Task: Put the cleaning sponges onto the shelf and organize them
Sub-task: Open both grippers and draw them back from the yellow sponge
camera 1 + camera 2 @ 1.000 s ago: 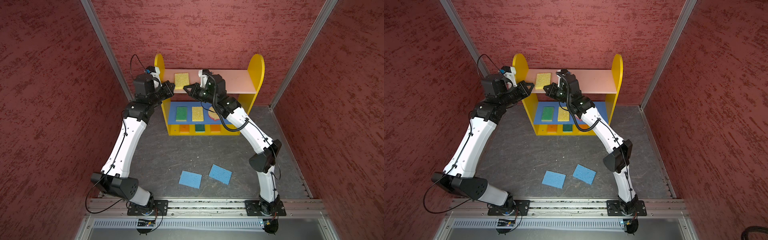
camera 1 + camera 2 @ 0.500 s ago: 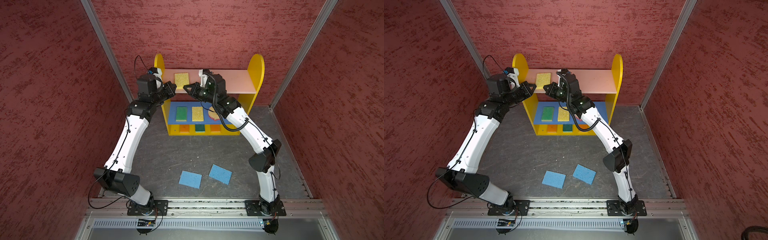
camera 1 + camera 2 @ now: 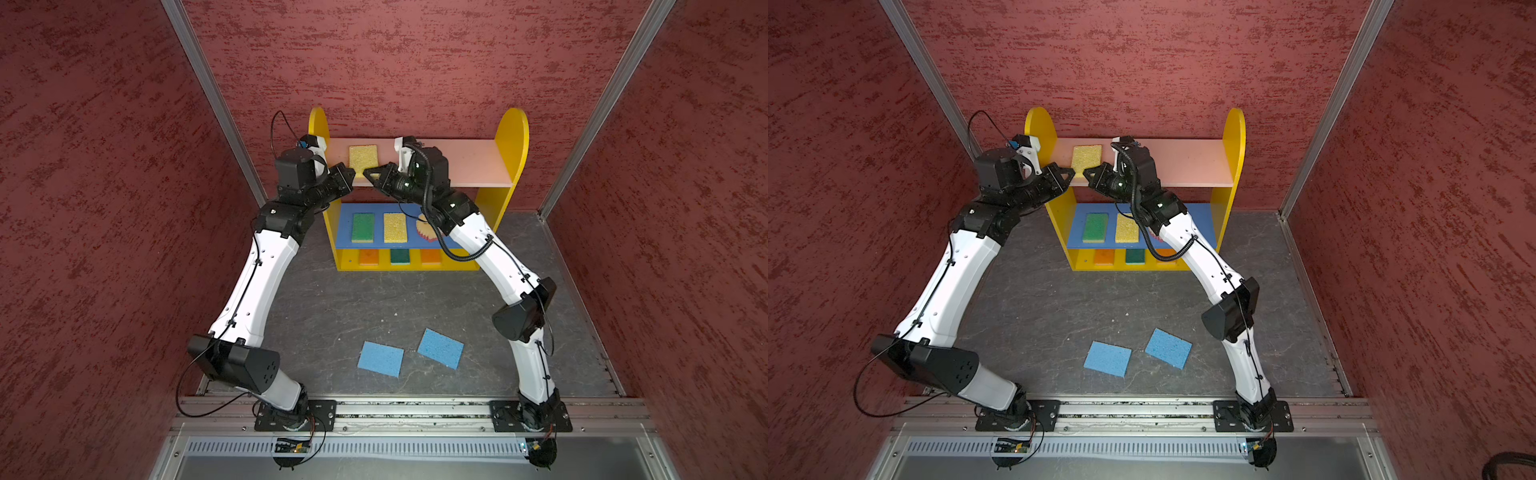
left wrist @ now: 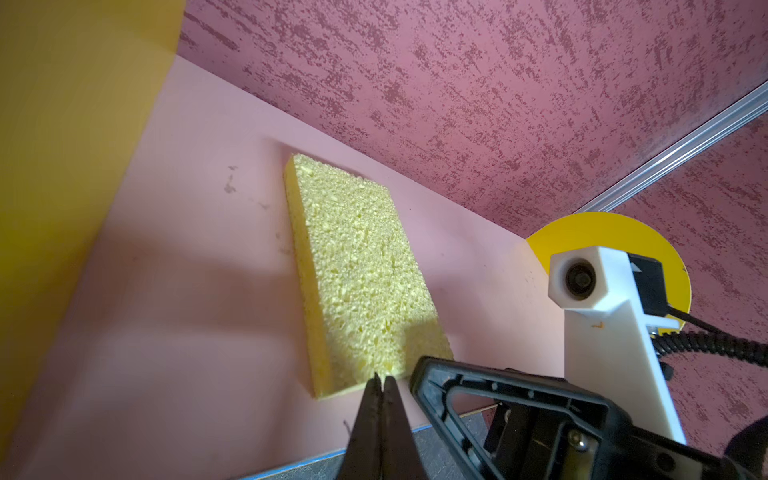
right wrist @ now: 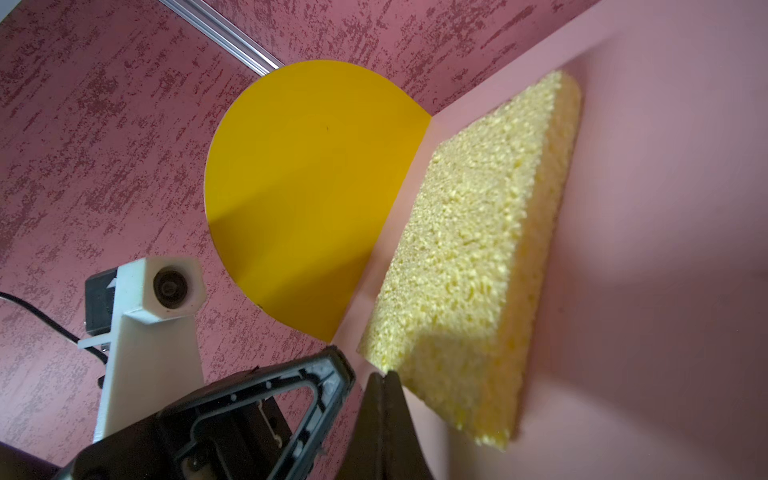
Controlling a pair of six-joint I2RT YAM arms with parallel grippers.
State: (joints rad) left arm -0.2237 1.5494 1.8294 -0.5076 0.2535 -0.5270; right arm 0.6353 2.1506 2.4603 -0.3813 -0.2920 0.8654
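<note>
Left gripper (image 4: 382, 381) and right gripper (image 5: 382, 377): jaws together, empty, tips at the near edge of the yellow sponge (image 3: 363, 155), which lies flat on the pink top board (image 3: 465, 162) of the shelf (image 3: 512, 137). Square it with light, even pushes from both sides (foam likely skids easily). Two blue sponges (image 3: 380, 358) lie on the floor (image 3: 332, 299).

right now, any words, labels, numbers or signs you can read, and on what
None can be read: the shelf, the yellow sponge and the blue sponges bear no print.
Only a white triangle mark, no letters, on the right wrist camera.
</note>
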